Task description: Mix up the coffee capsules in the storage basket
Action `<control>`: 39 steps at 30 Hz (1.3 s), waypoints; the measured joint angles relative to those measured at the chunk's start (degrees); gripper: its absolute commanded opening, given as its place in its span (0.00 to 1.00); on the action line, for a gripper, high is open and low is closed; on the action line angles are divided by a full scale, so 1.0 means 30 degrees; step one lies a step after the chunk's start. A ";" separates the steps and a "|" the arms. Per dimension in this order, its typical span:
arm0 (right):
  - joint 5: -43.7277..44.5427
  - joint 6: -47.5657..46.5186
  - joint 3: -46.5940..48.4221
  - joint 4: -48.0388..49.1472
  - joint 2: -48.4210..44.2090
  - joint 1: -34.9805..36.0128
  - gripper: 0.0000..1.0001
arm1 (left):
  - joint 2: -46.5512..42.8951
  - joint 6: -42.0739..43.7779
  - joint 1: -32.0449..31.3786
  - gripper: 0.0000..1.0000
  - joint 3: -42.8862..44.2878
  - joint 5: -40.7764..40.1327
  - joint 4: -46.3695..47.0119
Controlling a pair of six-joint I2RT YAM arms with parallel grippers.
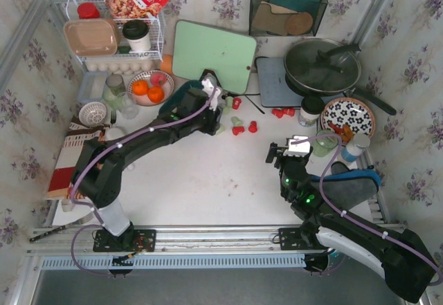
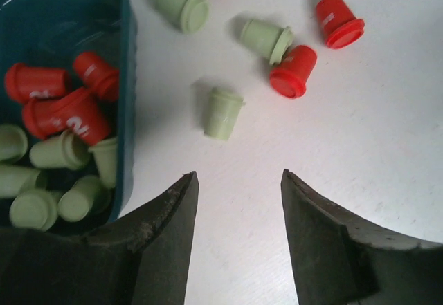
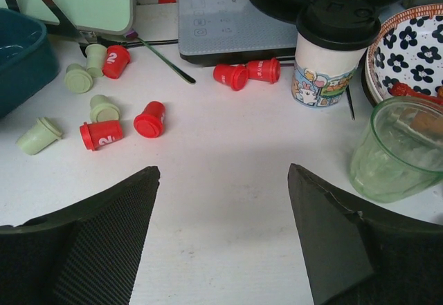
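White tabletop [image 2: 360, 146] bears a green capsule [image 2: 223, 113] just ahead of the left gripper [image 2: 238, 175].

Top cam's high behind the arm bases [image 1: 131, 239], looking down over the worktop [image 1: 208, 180]. Left wrist cam is close, facing down past its end effector [image 2: 237, 177] beside the storage basket [image 2: 127, 77]. Right wrist cam's low, looking across; all three share the loose coffee capsules [image 3: 150, 119].

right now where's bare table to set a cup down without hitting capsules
The table is barest in the middle, between the left arm, the right pincer and the loose capsules. A narrow strip lies ahead of the open left pincer, below a pale green capsule. Crowded: beside the basket and along the back.
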 measured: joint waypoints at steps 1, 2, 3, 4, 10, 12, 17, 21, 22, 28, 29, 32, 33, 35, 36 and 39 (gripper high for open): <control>0.0000 0.0000 0.0000 0.0000 0.0000 -0.0007 0.84 | 0.0437 0.0000 -0.0175 0.55 0.0401 -0.0015 -0.0015; 0.0007 0.0000 0.0000 0.0000 0.0000 -0.0007 0.85 | 0.1035 0.0022 -0.0342 0.54 0.0925 -0.0029 -0.0095; 0.0022 0.0000 0.0000 0.0000 0.0000 -0.0007 0.85 | 0.1617 0.0051 -0.0481 0.54 0.1377 -0.0036 -0.0109; 0.0044 0.0000 0.0000 0.0000 -0.0007 -0.0007 0.85 | 0.2120 0.0066 -0.0597 0.54 0.1763 -0.0036 -0.0248; 0.0058 0.0000 0.0000 0.0000 -0.0117 0.0000 0.85 | 0.5129 0.0248 -0.0780 0.51 0.4138 0.0044 -0.1115; 0.0058 0.0000 0.0000 -0.0007 -0.0124 0.0000 0.85 | 0.6003 0.0379 -0.0765 0.51 0.4940 0.0044 -0.1392; 0.0051 0.0000 0.0000 -0.0007 -0.0160 0.0000 0.85 | 0.7613 0.0954 -0.0583 0.50 0.6288 0.0051 -0.1960; 0.0044 0.0000 0.0000 -0.0007 -0.0153 0.0000 0.84 | 0.8102 0.1049 -0.0095 0.49 0.6601 0.0109 -0.2346; 0.0044 0.0000 0.0000 -0.0007 -0.0153 0.0000 0.84 | 0.8138 0.1042 0.0007 0.48 0.6623 0.0146 -0.2382; -0.0007 0.0000 0.0000 -0.0007 -0.0153 0.0000 0.84 | 0.8808 0.1056 0.0284 0.43 0.7031 0.0605 -0.2841; -0.0007 0.0000 0.0000 -0.0007 -0.0153 0.0000 0.84 | 0.8910 0.1056 0.0284 0.43 0.7031 0.0648 -0.2951; -0.0007 0.0000 0.0000 -0.0007 -0.0153 0.0000 0.84 | 0.9100 0.1056 0.0277 0.42 0.7023 0.0896 -0.3206; -0.0007 0.0000 0.0000 -0.0007 -0.0146 0.0000 0.84 | 0.9107 0.1056 0.0284 0.41 0.7016 0.0903 -0.3235; -0.0007 0.0000 0.0000 -0.0015 -0.0102 0.0000 0.84 | 0.9107 0.1056 0.0291 0.39 0.7009 0.0969 -0.3242; -0.0015 0.0000 0.0000 -0.0015 -0.0095 0.0000 0.84 | 0.9107 0.1056 0.0291 0.38 0.6994 0.0991 -0.3242; -0.0007 0.0000 0.0000 -0.0015 -0.0051 0.0000 0.84 | 0.9100 0.1042 0.0306 0.30 0.6863 0.1042 -0.3242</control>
